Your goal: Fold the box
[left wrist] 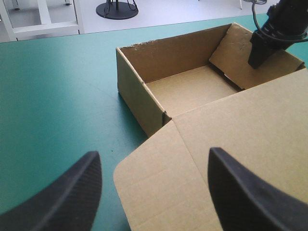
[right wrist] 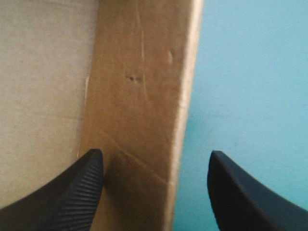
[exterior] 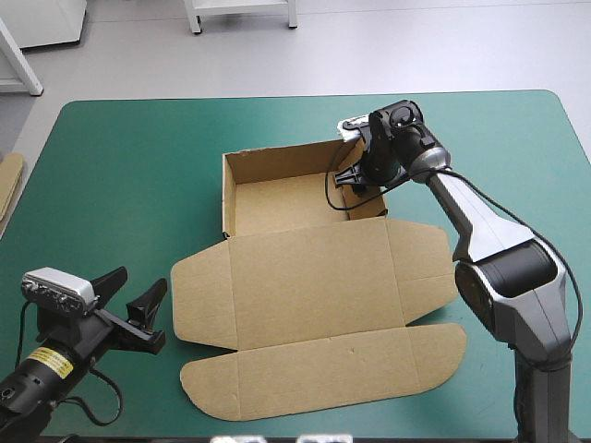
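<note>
Brown box, tray toward table far edge, lid flat nearward; right gripper spread astride tray wall, left gripper spread too.

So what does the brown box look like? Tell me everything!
The box is brown cardboard on the teal-green table. Its far half is an open tray with walls standing, though the right wall leans outward between the right arm's open fingers. The lid lies flat, flaps spread.

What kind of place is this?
Probably a robot lab or test bench: a teal-green table bearing a half-folded brown box, with a robot's left tool open near the box's flat flaps and its right tool open over a raised side wall.
</note>
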You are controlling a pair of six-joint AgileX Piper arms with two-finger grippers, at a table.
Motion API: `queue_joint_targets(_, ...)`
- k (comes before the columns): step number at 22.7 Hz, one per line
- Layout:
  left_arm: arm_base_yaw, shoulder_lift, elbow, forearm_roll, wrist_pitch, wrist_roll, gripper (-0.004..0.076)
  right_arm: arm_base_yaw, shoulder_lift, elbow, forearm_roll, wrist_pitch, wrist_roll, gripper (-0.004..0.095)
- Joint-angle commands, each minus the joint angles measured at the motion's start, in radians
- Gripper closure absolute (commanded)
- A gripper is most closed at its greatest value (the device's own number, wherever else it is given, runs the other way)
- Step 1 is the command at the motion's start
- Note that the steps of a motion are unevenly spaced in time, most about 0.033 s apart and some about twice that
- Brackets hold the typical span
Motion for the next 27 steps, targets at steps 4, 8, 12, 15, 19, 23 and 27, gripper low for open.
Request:
queue_joint_targets(4, -0.003, 0.014, -0.025, -0.007, -0.081, -0.002, 0.0266, -0.007, -0.049, -0.024, 0.005, -0.037, -0.004, 0.0369)
queue_joint_targets(8, -0.003, 0.014, -0.025, -0.009, -0.081, -0.002, 0.0266, -0.007, -0.03, -0.024, 0.002, 0.005, -0.011, 0.0904)
queue_joint_targets(12, -0.003, 0.014, -0.025, -0.009, -0.081, -0.002, 0.0266, -0.014, -0.03, -0.024, -0.002, 0.014, -0.02, 0.0912)
queue_joint_targets(15, -0.003, 0.014, -0.025, -0.009, -0.081, -0.002, 0.0266, -0.054, -0.03, -0.024, 0.011, 0.032, -0.022, 0.0923)
queue_joint_targets(19, -0.003, 0.014, -0.025, -0.009, -0.081, -0.002, 0.0266, -0.155, -0.046, -0.024, 0.052, 0.032, -0.035, 0.0925)
queue_joint_targets(23, -0.003, 0.014, -0.025, -0.009, -0.077, -0.002, 0.0267, -0.238, -0.063, -0.024, 0.052, 0.032, -0.046, 0.0925)
queue_joint_targets(27, -0.003, 0.014, -0.025, -0.009, -0.073, -0.002, 0.0267, -0.325, -0.072, -0.024, 0.046, 0.032, -0.053, 0.0925)
